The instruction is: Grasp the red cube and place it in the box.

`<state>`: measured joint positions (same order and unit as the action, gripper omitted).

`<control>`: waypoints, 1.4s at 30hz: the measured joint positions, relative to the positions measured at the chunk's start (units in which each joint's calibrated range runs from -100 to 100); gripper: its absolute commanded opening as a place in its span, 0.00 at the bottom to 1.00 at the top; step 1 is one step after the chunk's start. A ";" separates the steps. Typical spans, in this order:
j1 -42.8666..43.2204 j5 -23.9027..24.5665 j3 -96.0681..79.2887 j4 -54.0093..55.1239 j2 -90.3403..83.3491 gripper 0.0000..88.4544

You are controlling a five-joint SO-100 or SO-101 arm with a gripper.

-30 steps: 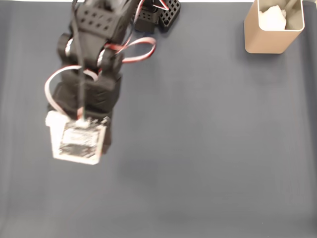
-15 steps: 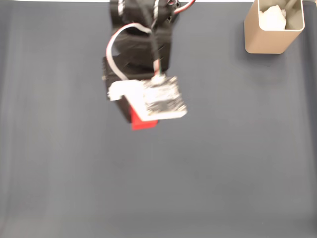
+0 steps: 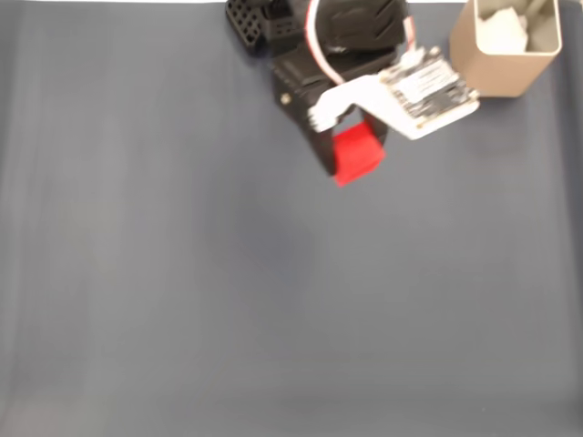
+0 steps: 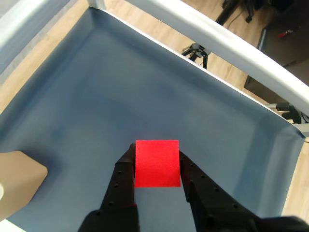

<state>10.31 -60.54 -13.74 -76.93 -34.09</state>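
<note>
Looking down in the fixed view, the red cube (image 3: 356,155) hangs under the arm above the worktop (image 3: 182,291), left of the box (image 3: 496,68). The wrist view shows the tool (image 4: 157,166) clenched on the cube's opposite flat faces; it looks light, rigid, matte, unlikely to slip.
</note>
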 measured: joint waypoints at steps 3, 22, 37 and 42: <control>2.67 0.24 0.00 -0.88 -0.43 0.00; 17.88 0.39 -1.81 -3.26 -4.08 0.00; 30.49 1.95 -3.80 -3.26 -4.52 0.00; 32.94 1.95 -3.80 -3.26 -5.82 0.00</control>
<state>43.25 -58.58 -17.54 -80.19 -39.90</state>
